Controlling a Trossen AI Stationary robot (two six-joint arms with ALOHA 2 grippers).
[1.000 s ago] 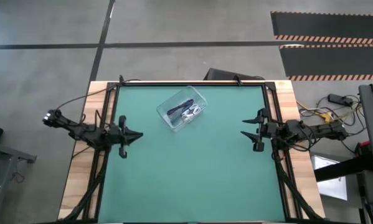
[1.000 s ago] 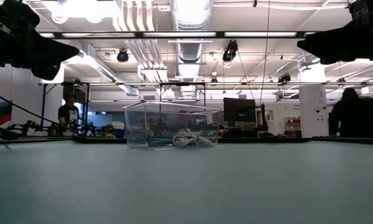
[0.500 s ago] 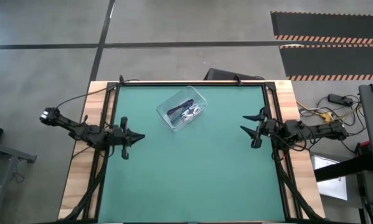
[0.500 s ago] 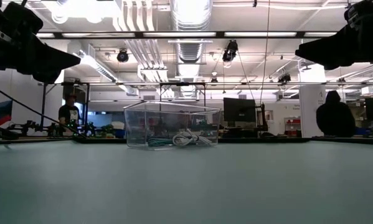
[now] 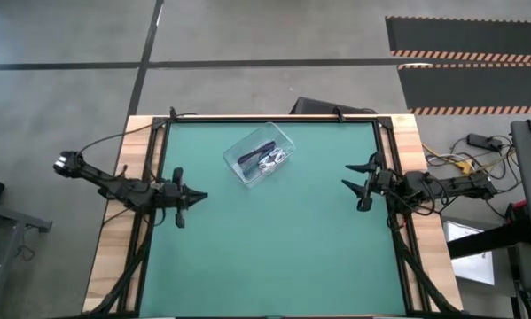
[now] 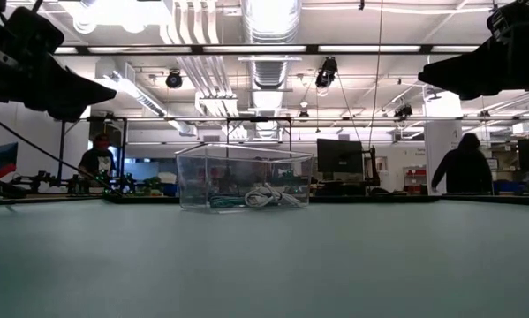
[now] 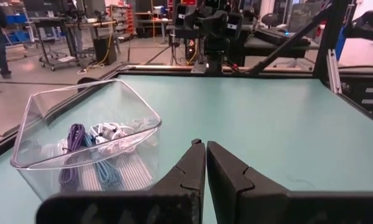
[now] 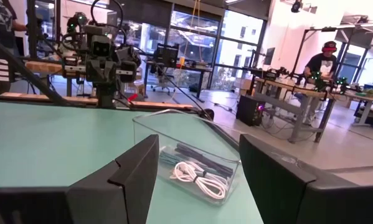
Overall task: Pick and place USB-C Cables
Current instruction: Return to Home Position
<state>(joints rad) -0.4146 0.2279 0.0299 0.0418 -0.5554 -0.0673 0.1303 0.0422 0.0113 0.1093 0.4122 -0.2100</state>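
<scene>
The USB-C cables [image 5: 263, 159], white, purple and teal bundles, lie in a clear plastic box [image 5: 260, 153] standing on the green table at its far middle. They also show in the box in the left wrist view [image 7: 93, 149] and the right wrist view [image 8: 195, 174]. My left gripper [image 5: 201, 197] hovers shut at the table's left side, above the mat, pointing toward the right. My right gripper [image 5: 348, 177] hovers open at the table's right side, pointing left, with nothing between its fingers.
Dark frame rails run along the table's left and right edges [image 5: 150, 177]. Bare green mat [image 5: 274, 248] spreads between the arms and toward the near edge. People stand in the room beyond the table [image 6: 461, 168].
My left gripper has crept a little toward the table's right and dipped slightly downward. My right gripper has turned slightly in place. The box and the cables have not moved.
</scene>
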